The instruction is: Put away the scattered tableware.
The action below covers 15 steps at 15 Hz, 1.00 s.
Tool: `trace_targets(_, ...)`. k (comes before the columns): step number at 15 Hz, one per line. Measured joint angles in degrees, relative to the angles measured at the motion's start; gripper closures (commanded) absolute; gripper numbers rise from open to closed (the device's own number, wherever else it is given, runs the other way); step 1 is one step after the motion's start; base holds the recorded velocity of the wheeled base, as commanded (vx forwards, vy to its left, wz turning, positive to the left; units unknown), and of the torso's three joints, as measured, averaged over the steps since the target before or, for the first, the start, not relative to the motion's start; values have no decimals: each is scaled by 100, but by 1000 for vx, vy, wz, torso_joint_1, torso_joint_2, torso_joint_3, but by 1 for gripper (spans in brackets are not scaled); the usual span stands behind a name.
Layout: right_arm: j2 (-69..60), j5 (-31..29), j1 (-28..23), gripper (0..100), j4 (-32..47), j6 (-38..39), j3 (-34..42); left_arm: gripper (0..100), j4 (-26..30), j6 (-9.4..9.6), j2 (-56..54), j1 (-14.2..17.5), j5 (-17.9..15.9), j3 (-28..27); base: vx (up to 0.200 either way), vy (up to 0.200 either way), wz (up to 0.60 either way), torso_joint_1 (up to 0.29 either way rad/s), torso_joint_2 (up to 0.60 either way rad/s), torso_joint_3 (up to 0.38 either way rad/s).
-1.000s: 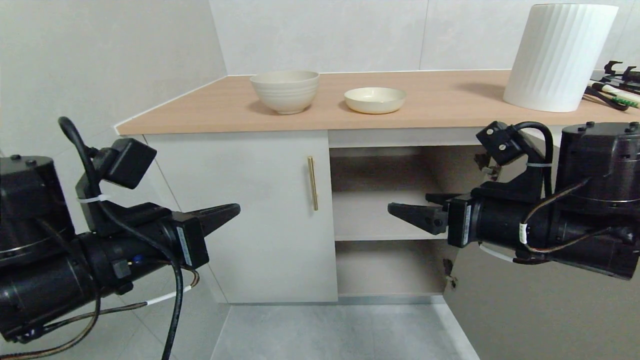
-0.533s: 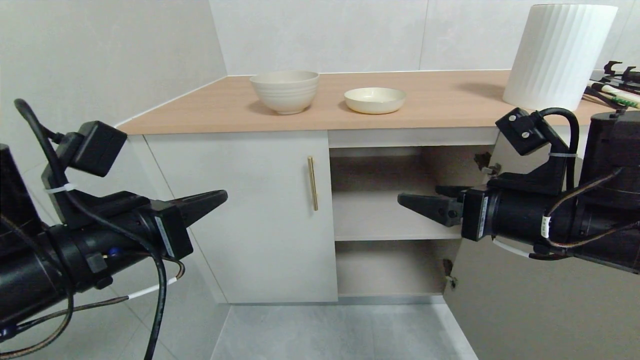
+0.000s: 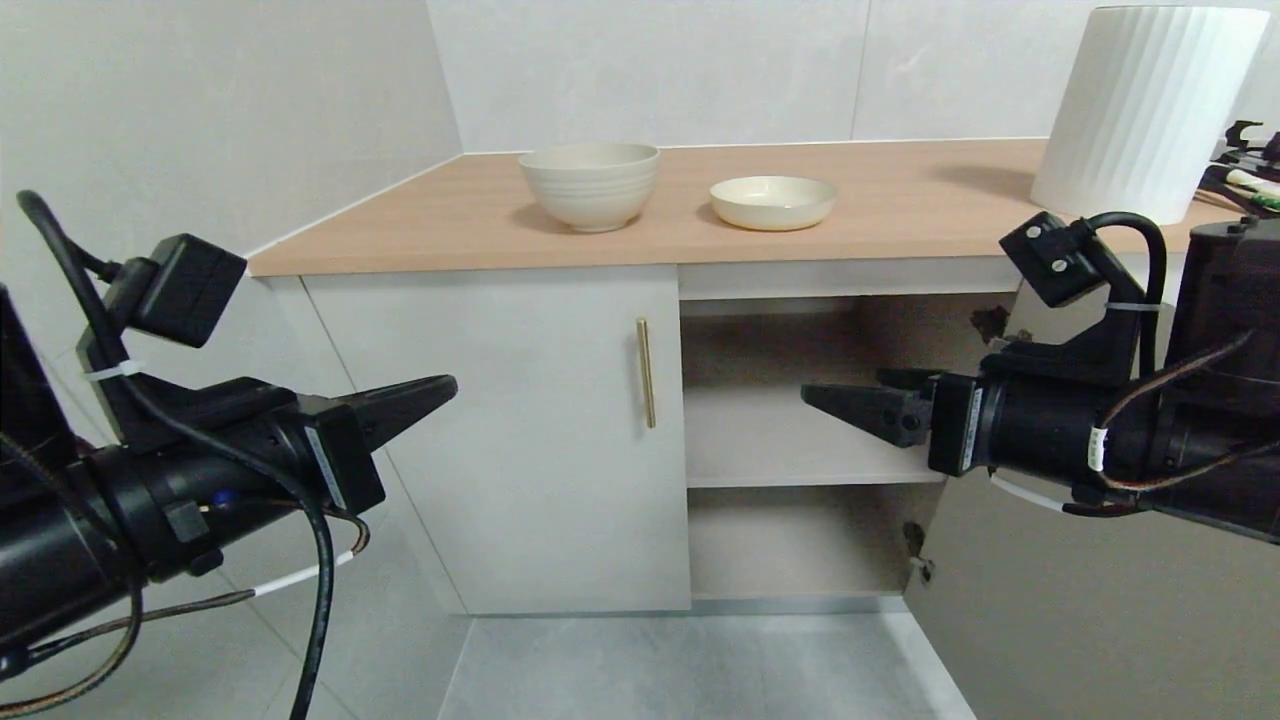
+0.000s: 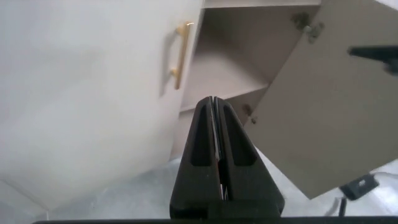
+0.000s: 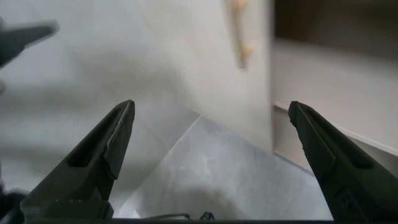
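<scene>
The counter (image 3: 900, 200) carried all the tableware, and the cabinet (image 3: 800, 455) beneath it looked like the place meant for it: its right door (image 3: 1060, 620) was swung wide open, baring a shelf (image 3: 760, 430) and a lower bay, while the left door (image 3: 500, 430) was shut. Both arms were held low in front of the cabinet, below the counter's front edge, pointing inward at each other, which I judged to be a ready pose, not a reach. The right gripper (image 3: 845, 390) hung before the open bay with its claw released, jaws spread wide and holding nothing. The left gripper (image 3: 448, 384) hung before the shut door with its claw clenched on nothing, jaws pressed together. A tall ribbed white cylinder (image 3: 1150, 110) stood near the counter's right end, well apart from the tableware and out of the way. The bowl (image 3: 589, 185) sat toward the counter's back left corner, and the dish (image 3: 773, 201) lay near it on its right, above the open bay; the two were apart, neither touched by a gripper. Nothing stood between them and the front edge, so either could probably be lifted freely, though the open door stood close by the right arm and might crowd its swing. A brass handle (image 3: 647, 372) ran upright on the shut door's edge. Some dark tools (image 3: 1250, 170) lay at the counter's far right edge.
</scene>
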Motion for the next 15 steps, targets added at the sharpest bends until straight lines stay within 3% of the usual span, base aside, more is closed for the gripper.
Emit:
trace_targets(6, -122, 13, 12, 0, 1, -2, 2, 100, 261, 128, -78, -2, 20, -15, 0, 0, 0, 0, 0, 0)
trace_targets(8, -185, 38, 15, 0, 33, 1, 11, 100, 569, 187, -163, -2, 16, -76, 200, 0, 0, 2, -2, 2)
trace_targets(15, -356, 49, 32, 0, 52, 6, 63, 100, 618, 202, -240, 17, 13, -152, 200, 0, 0, 3, 2, 2)
